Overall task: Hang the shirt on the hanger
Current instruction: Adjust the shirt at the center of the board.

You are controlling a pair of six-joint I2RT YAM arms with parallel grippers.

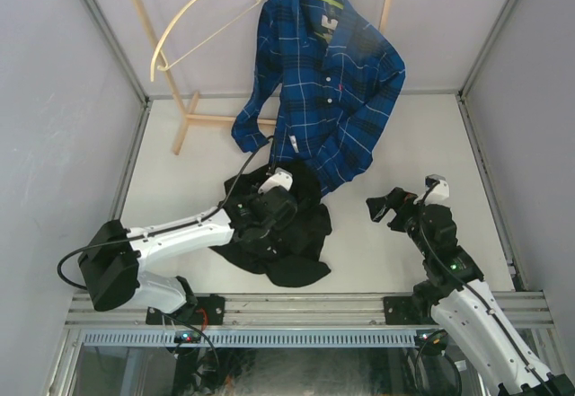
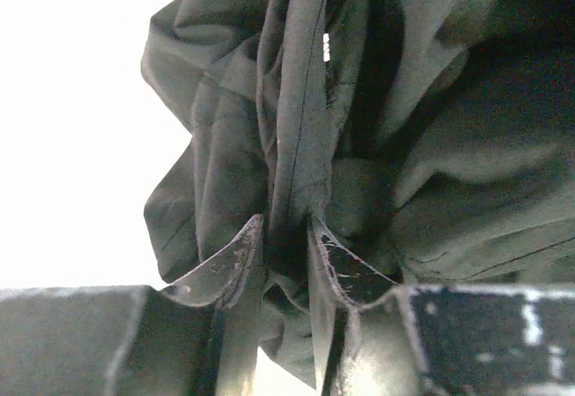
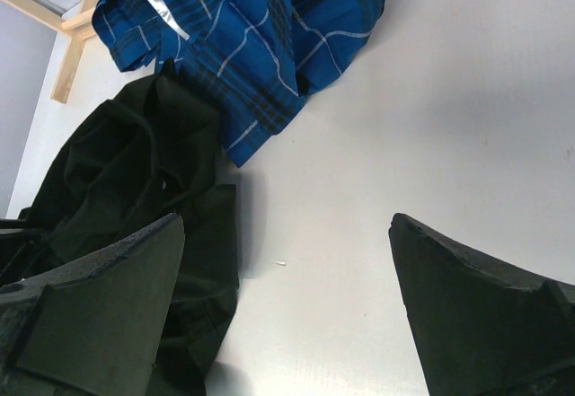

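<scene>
- The shirt [image 1: 289, 245] lies crumpled in a dark heap on the white worktop [image 1: 431, 145], near its front edge and left of centre.
- Its far edge lies just beside or touching the lower hem of a blue plaid shirt [image 1: 332, 91] that hangs from the rail at the back.
- The left jaws sit down in the heap. The left wrist view shows both fingers [image 2: 225, 266] close together, with a vertical fold of black cloth pinched between them.
- A seam of that fold runs straight up from the jaws, and a small white mark, perhaps a button, shows higher on the cloth.
- The right jaws are spread wide and hold nothing. Their fingers [image 3: 108, 306] hang over bare worktop to the right of the heap, apart from both shirts.
- The hanger [image 1: 180, 14] hangs tilted from its metal hook at the back left, on a pale wooden rack [image 1: 211, 119]. It carries nothing and is well apart from the black shirt.
</scene>
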